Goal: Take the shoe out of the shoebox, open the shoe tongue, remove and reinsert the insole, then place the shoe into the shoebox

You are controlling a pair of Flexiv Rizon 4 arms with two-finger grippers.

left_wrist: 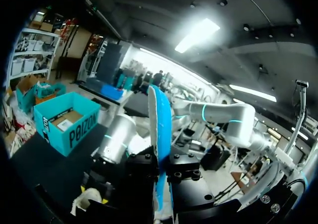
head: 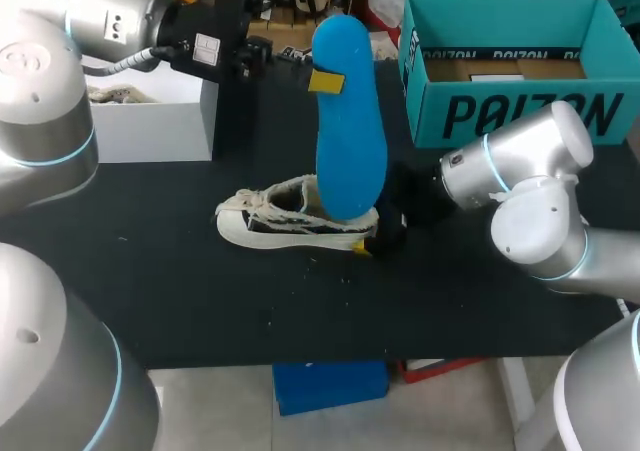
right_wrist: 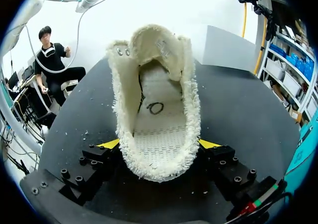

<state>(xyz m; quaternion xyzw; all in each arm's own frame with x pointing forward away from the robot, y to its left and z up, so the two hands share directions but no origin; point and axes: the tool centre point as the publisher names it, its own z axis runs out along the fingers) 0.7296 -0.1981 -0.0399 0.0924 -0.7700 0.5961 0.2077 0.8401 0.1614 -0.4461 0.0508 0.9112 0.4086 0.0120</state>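
The right gripper (right_wrist: 159, 144) is clamping the heel of the soft, frayed shoe (head: 270, 221), which is lying on the table (head: 200, 301). Above it, the left gripper (head: 326, 81) is pinching the blue insole (head: 350, 141) upright. The insole is probably light and bendy, so it is best held near its upper end. The shoebox (head: 520, 116) is standing beyond.

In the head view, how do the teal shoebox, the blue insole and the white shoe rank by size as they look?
Largest: shoebox.
Then insole and shoe, which look nearly alike. The insole is held up nearer the camera, so I do not rank them.
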